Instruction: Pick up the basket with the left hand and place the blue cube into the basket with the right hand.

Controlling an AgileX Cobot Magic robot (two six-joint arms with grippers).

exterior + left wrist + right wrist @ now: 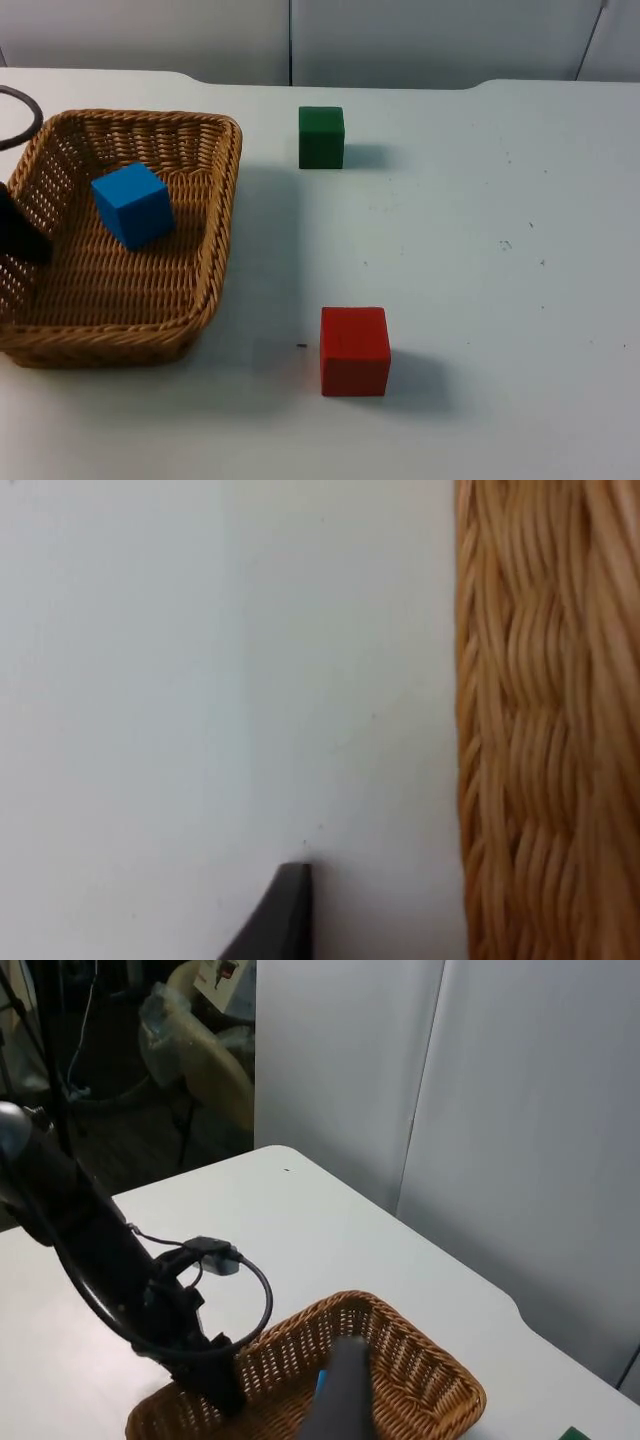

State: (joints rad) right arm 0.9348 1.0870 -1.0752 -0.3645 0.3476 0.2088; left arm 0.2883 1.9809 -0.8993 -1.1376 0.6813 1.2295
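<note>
A woven wicker basket (205, 260) stands at the table's left, and the blue cube (133, 205) lies tilted inside it. My left gripper (20, 232) is at the basket's left wall, part open. The left wrist view has the wicker wall (540, 730) close beside one black fingertip (285, 910). My right gripper (345, 1400) is pulled back high over the table, looking down on the basket (420, 1380), with a sliver of the blue cube (322, 1384) showing. The left arm (120, 1270) reaches down to the basket's rim there.
A green cube (321, 137) sits behind the basket to its right. A red cube (354, 351) sits near the front middle. The grey partition wall (400, 40) closes the table's far edge. The white table (500, 250) stretches to the right.
</note>
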